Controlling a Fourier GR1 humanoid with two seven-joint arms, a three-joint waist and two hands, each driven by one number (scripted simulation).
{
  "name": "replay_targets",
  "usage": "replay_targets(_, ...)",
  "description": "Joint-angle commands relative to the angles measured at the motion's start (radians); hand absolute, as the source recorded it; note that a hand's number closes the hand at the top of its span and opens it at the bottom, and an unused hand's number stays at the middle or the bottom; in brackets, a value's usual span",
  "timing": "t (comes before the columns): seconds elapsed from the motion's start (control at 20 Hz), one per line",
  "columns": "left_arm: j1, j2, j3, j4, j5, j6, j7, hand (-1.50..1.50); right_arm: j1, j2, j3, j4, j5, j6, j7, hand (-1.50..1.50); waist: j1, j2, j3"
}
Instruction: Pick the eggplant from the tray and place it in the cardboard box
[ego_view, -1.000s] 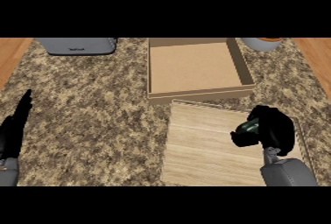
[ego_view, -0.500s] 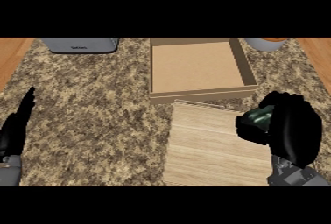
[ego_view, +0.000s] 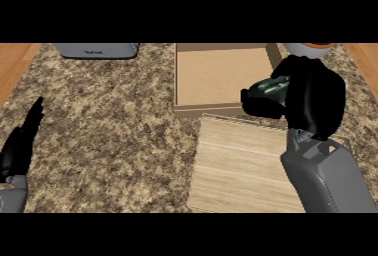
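While the right hand (ego_view: 314, 92) grips the eggplant (ego_view: 267, 90) over the cardboard box's (ego_view: 221, 75) near-right corner, an early release could land it on the rim or tray (ego_view: 236, 165).

eggplant (ego_view: 267, 89) mostly hidden by right hand (ego_view: 314, 95), cardboard box (ego_view: 221, 75) perhaps cut off above

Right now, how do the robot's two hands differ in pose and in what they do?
The right hand is raised over the near right corner of the cardboard box, while the left hand rests at the view's left edge. The right hand's fingers curl round the dark green eggplant; the left hand's fingers are straight and hold nothing. Both hands are black on grey forearms.
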Motion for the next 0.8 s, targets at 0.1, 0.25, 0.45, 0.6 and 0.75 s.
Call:
replay_targets(0.1,0.010,0.010,-0.005,-0.068,-0.004,-0.021,0.046,0.00,-0.295,0.053,-0.159,0.319,-0.060,-0.117,-0.042,1.50,0.022,0.004,0.001)
replay_targets(0.25,0.008,-0.016,-0.003,-0.026,-0.021,0.008,0.014,0.00,-0.345,0.101,-0.182,0.444,-0.067,-0.212,-0.054,1.50,0.011,0.003,0.000)
replay_targets(0.45,-0.030,-0.031,-0.007,0.000,-0.025,0.014,0.020,0.00,-0.479,0.057,-0.313,0.659,-0.158,-0.292,-0.137,1.50,0.016,0.008,0.001)
replay_targets(0.6,-0.026,-0.010,-0.004,-0.005,-0.012,-0.024,0.006,0.00,-0.547,0.072,-0.347,0.866,-0.156,-0.407,-0.182,1.50,0.029,0.010,0.001)
replay_targets(0.75,-0.037,-0.001,-0.006,0.003,-0.012,-0.039,0.000,0.00,-0.600,0.051,-0.401,1.025,-0.181,-0.489,-0.249,1.50,0.050,0.020,0.001)
